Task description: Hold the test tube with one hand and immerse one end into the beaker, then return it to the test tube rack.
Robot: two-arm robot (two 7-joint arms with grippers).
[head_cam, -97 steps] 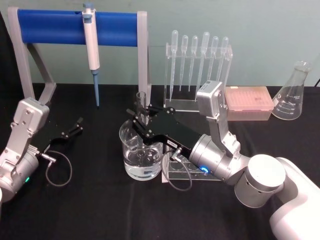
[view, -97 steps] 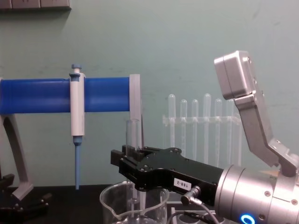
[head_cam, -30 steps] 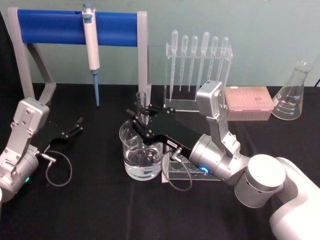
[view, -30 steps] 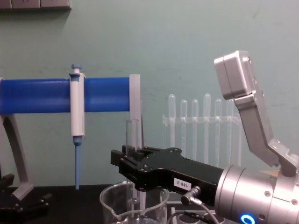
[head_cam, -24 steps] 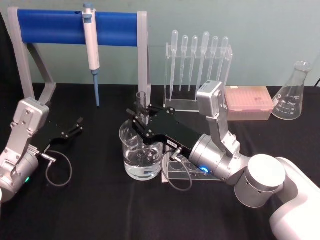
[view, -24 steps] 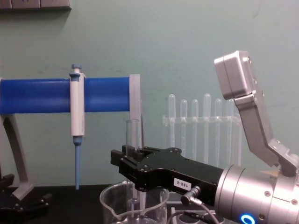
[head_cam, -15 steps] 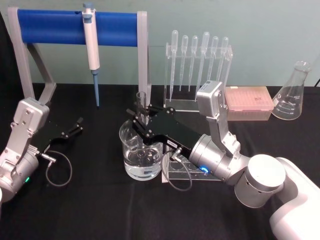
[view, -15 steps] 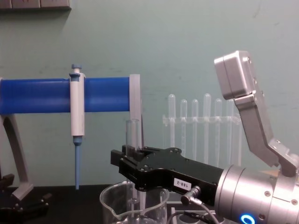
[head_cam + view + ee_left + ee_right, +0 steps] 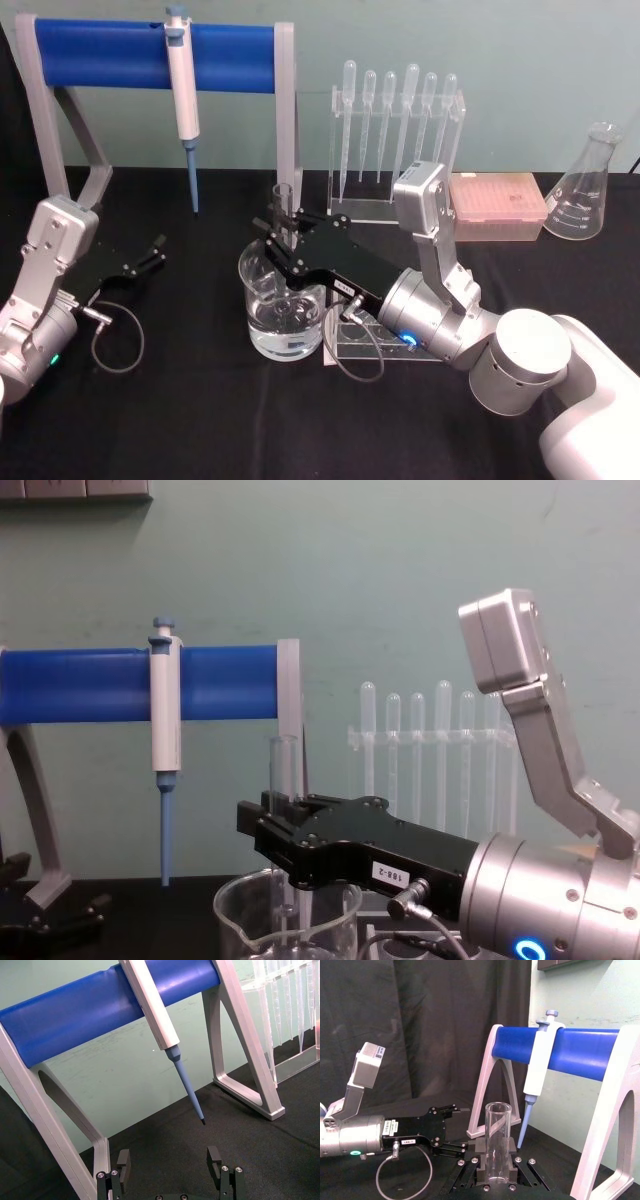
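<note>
Right claw (image 9: 281, 238) grips the upright test tube (image 9: 283, 212) inside the beaker (image 9: 285, 305).

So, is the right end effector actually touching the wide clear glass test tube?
Touching: the right wrist view shows the right end effector clamped against the test tube.

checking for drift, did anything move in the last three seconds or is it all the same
Nothing visibly changed. The right pincer stays shut on the test tube, upright with its lower end in the beaker. The left pincer stays parked, open, on the table.
</note>
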